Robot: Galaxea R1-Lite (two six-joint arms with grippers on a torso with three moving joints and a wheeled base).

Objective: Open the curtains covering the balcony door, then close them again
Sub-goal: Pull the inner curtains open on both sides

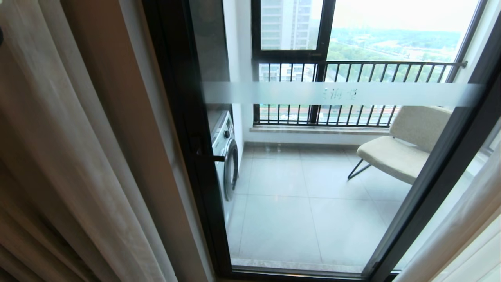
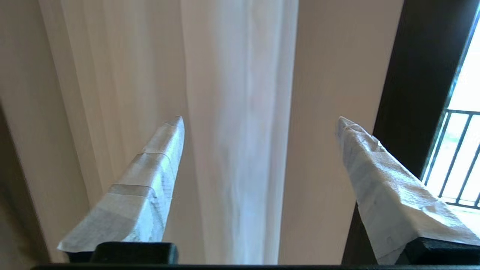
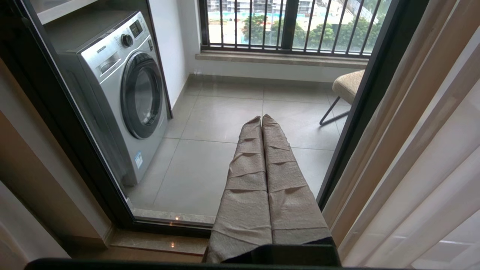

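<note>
Curtains (image 1: 58, 156) bunched far left, second panel at the right edge. Left gripper (image 2: 258, 122) spread wide, empty, facing the sheer fold. Balcony door (image 1: 313, 156) uncovered: washer (image 1: 225, 152), chair (image 1: 403, 145) behind glass. Right gripper (image 3: 261, 119) pinched closed, empty.

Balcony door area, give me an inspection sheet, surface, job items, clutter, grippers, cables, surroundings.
Surface: grey tiled balcony floor behind the glass.
Job's things: curtains drawn aside at left, another panel at right; balcony door uncovered, shut.
Clutter: nothing seen.
Grippers: left gripper open, facing the sheer fold, holding nothing; right gripper shut, empty, pointing at the glass.
Cables: nothing seen.
Surroundings: washing machine, chair, railing.
</note>
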